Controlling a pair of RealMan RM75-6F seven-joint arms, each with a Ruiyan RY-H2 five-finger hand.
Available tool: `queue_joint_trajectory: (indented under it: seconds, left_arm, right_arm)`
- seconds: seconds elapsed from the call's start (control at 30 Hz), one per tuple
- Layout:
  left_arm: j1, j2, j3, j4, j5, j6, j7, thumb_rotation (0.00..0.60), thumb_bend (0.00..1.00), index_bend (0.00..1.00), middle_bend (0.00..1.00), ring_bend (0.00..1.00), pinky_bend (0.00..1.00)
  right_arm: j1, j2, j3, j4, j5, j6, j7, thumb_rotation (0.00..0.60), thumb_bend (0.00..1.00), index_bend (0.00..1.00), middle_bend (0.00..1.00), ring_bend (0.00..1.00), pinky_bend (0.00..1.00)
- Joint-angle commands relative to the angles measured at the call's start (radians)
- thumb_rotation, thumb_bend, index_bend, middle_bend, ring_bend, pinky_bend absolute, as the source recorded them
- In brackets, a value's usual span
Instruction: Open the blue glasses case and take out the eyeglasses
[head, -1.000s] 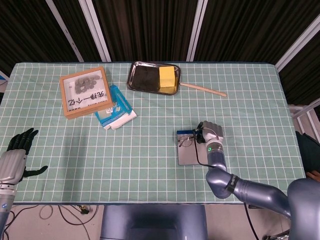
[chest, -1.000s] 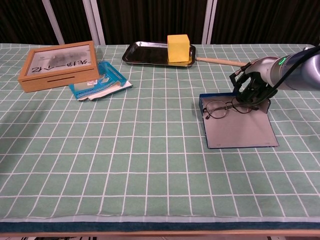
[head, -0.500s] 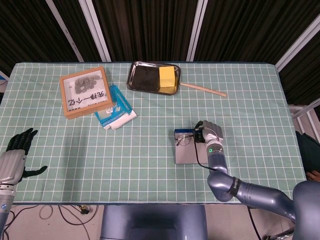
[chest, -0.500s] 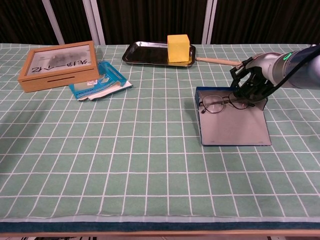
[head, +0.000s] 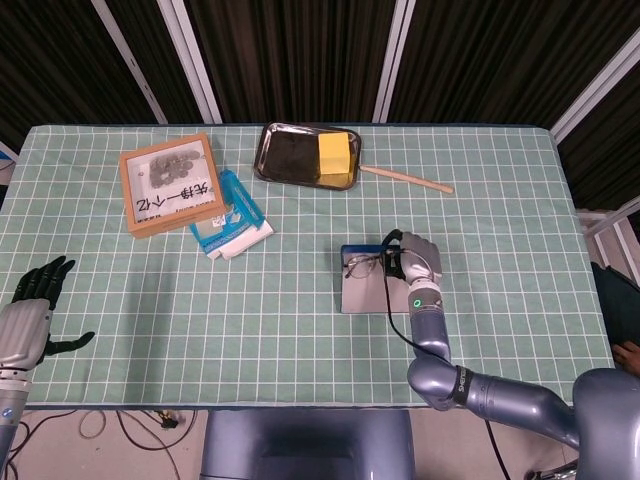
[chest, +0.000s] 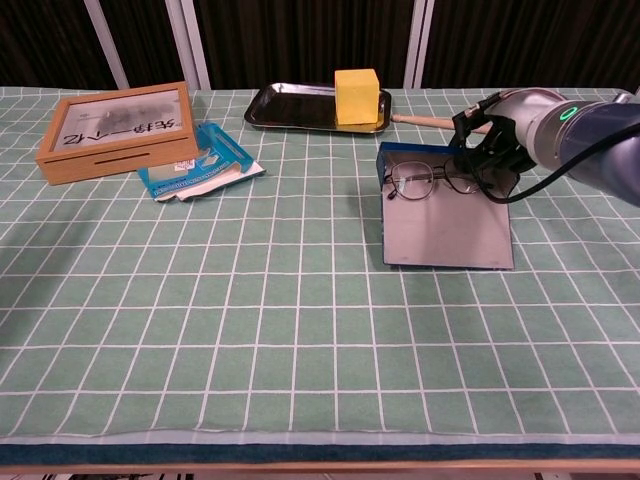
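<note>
Checked green cloth; right hand (chest: 492, 150) grips the glasses case under thin wire-rimmed eyeglasses (chest: 425, 181).

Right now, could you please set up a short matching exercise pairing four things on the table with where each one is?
Things:
1. eyeglasses
2. yellow block
3. wooden stick
4. wooden box

Places:
A. far left of the table
B. on the dark tray
C. on the glasses case held by the right robot hand
D. just right of the tray

Pairs: 1-C, 2-B, 3-D, 4-A

The wooden box (head: 172, 184) left of the metal tray (head: 307, 155) carries handwritten dark characters, large enough to read.
</note>
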Motion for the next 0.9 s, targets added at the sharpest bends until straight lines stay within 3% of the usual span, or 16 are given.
queue_joint_trajectory:
  seconds: [0.03,0.13,0.47,0.9]
  left_arm:
    - [0.0,0.0,0.0,0.0,0.0,-0.001,0.0,0.6,0.01,0.0,0.0,0.0,0.0]
    - [-0.001,0.0,0.0,0.0,-0.002,-0.003,-0.001,0.6,0.01,0.0,0.0,0.0,0.0]
    - [-0.001,0.0,0.0,0.0,-0.002,-0.004,-0.003,0.6,0.01,0.0,0.0,0.0,0.0]
    - [-0.001,0.0,0.0,0.0,-0.001,-0.003,-0.004,0.6,0.01,0.0,0.0,0.0,0.0]
  right_arm:
    - [-0.021,-0.047,-0.019,0.048,-0.086,0.036,0.058,0.6,0.62,0.49,0.97,1.0,1.0]
    - [-0.037,-0.092,-0.034,0.101,-0.168,0.058,0.107,0.6,0.62,0.49,0.97,1.0,1.0]
    - [-0.067,-0.147,-0.024,0.171,-0.266,0.07,0.162,0.6,0.62,0.49,0.97,1.0,1.0]
    - [-0.094,-0.165,0.011,0.182,-0.292,0.061,0.163,0.6,0.62,0.49,0.97,1.0,1.0]
